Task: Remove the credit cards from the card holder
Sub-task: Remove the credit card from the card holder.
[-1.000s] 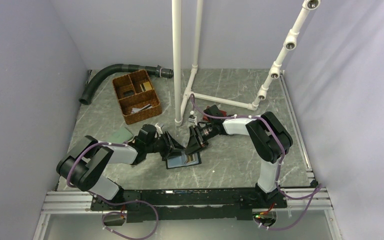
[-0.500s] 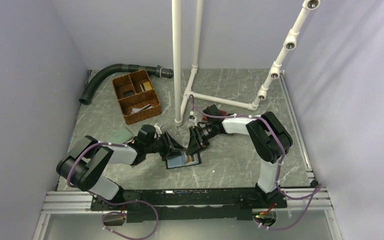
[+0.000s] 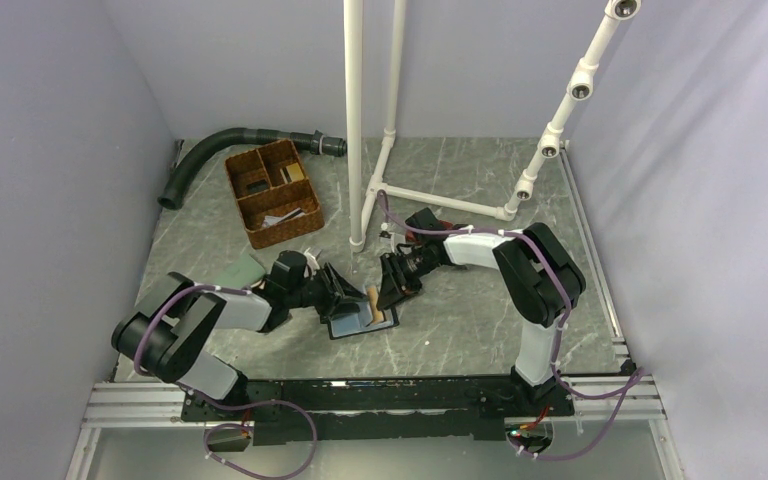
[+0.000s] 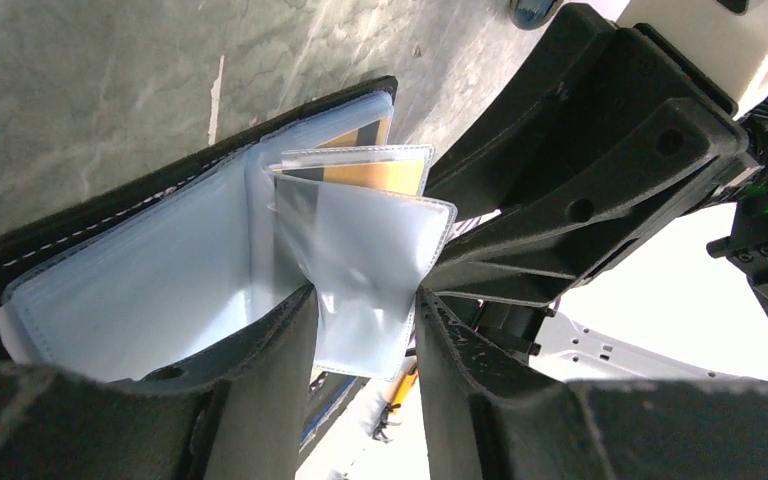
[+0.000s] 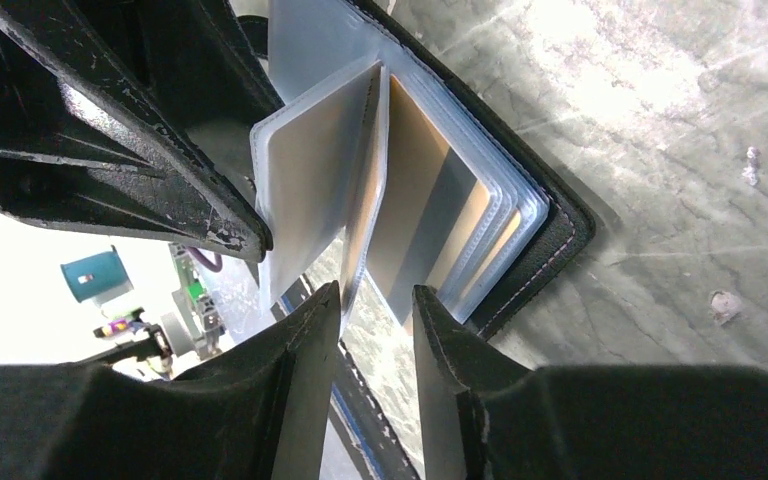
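Note:
The card holder lies open on the table between both grippers, with a black edge and clear sleeves. My left gripper is part open around one clear sleeve, which stands raised off the stack between its jaws. An orange-yellow credit card sits in a sleeve behind it and also shows in the right wrist view. My right gripper is narrowly open, its jaws straddling the lower edge of a lifted sleeve. I cannot make out a dark card.
A brown wicker basket and a black hose are at the back left. A white pipe frame stands just behind the grippers. A green wallet lies by the left arm, and a red wallet lies behind the right arm.
My left gripper has stayed nearly in place and a sleeve now stands up from the card holder. My right gripper has shifted slightly towards it.

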### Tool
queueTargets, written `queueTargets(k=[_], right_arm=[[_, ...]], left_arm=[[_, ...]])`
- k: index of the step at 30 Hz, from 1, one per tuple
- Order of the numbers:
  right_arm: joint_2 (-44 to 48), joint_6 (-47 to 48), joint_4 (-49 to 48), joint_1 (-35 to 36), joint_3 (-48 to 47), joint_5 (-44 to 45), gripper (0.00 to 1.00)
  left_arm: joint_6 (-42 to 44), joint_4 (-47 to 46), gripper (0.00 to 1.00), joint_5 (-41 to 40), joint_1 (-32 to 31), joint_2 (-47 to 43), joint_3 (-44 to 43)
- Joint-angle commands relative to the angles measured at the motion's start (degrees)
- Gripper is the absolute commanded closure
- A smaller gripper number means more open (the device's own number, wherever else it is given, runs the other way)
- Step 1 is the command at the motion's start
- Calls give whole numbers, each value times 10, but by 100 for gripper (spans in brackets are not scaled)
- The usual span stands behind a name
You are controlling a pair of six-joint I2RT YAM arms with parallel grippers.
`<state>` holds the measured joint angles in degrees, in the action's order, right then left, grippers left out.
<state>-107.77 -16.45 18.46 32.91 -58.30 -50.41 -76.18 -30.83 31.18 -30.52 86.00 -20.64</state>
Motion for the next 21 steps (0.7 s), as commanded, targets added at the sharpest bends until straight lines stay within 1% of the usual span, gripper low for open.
queueTargets(k=[1, 3, 7, 8, 12, 18, 21], right_arm=[[14, 30, 4, 7, -17, 69, 64], [14, 34, 8, 11, -18, 77, 64], [16, 45, 16, 16, -23, 94, 65], [17, 48, 18, 17, -24, 101, 64], [27, 55, 20, 17, -23, 124, 64], [29, 59, 22, 18, -24, 127, 63], [27, 60, 23, 19, -26, 124, 63]], left_arm=[[0, 0, 55, 6, 4, -15, 13], [1, 2, 56, 8, 7, -19, 14], [3, 14, 62, 8, 11, -30, 19], [5, 20, 64, 8, 12, -34, 19], [16, 66, 66, 2, 19, -62, 23], [44, 160, 63, -11, 32, -112, 17], [46, 174, 60, -13, 34, -123, 21]])
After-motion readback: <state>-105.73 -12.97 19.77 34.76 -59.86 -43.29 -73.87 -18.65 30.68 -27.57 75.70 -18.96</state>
